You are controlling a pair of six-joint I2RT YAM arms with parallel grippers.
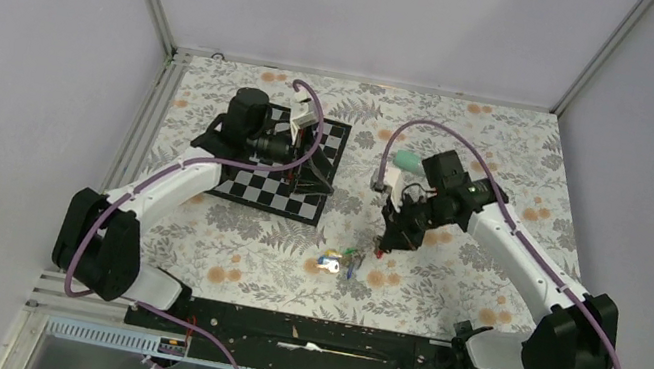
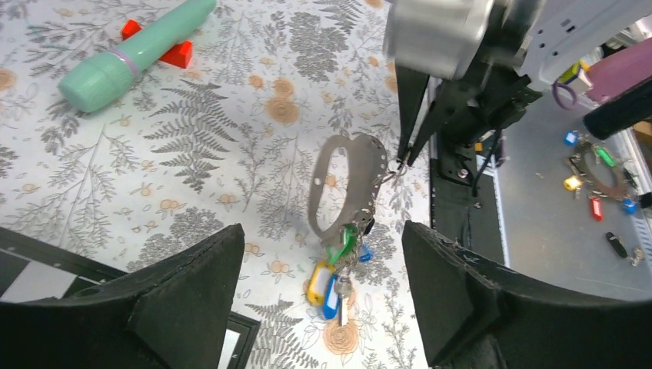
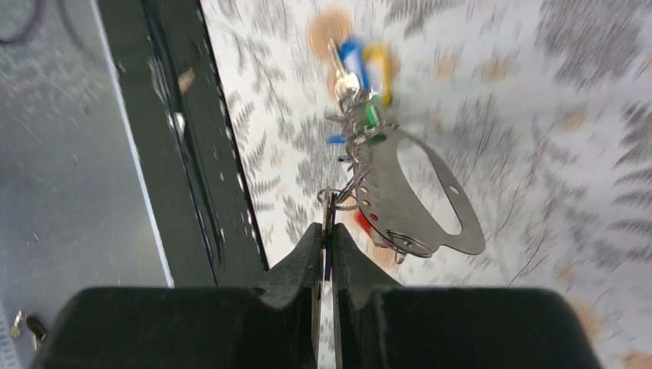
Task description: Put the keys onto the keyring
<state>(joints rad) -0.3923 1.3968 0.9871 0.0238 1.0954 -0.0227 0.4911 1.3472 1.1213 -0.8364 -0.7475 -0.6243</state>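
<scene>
Right tool (image 3: 327, 231): jaws fully closed, pinching the keyring (image 3: 392, 215) by a small split ring (image 3: 338, 198) on its rim. The keyring is a flat grey oval loop with punched holes, raised near the middle of the near edge of the surface (image 1: 512, 146). The keys (image 2: 329, 284), tagged yellow, blue and green, hang from its low end onto the surface. Left tool (image 2: 319, 231): wide open, empty.

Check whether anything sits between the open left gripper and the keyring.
Nothing visible does. Only tablecloth lies between the left gripper and the keyring, which the right gripper pinches at its edge.
</scene>
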